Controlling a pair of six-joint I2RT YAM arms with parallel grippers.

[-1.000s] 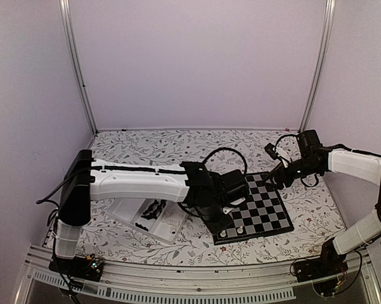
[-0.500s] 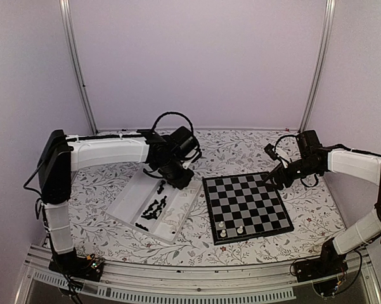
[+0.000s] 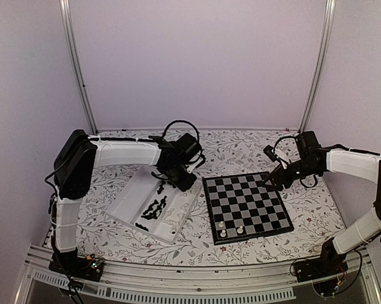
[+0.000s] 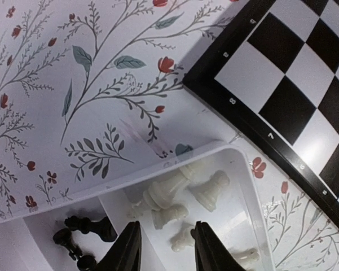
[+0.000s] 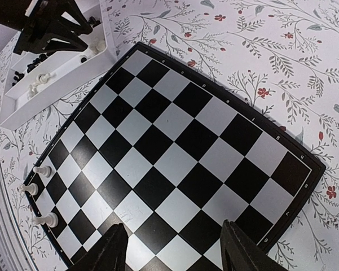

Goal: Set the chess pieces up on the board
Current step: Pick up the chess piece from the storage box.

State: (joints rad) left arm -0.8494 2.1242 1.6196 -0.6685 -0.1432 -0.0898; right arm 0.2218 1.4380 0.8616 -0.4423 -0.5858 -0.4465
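Several white chess pieces [image 4: 210, 191] in tray [image 4: 130, 179], black pieces [image 4: 90, 227] alongside

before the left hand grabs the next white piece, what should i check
1. Left hand over the white pieces in the tray: ok.
2. Left hand open and empty: ok.
3. One piece lying apart from the rest: not ok, they lie bunched on their sides.
4. Black pieces out of the way: ok, they are in the next compartment.
5. Right hand clear of the drop squares: ok, it is open above the far right corner of the board.
6. Room on the board: ok, only three placed pieces by its near left corner.
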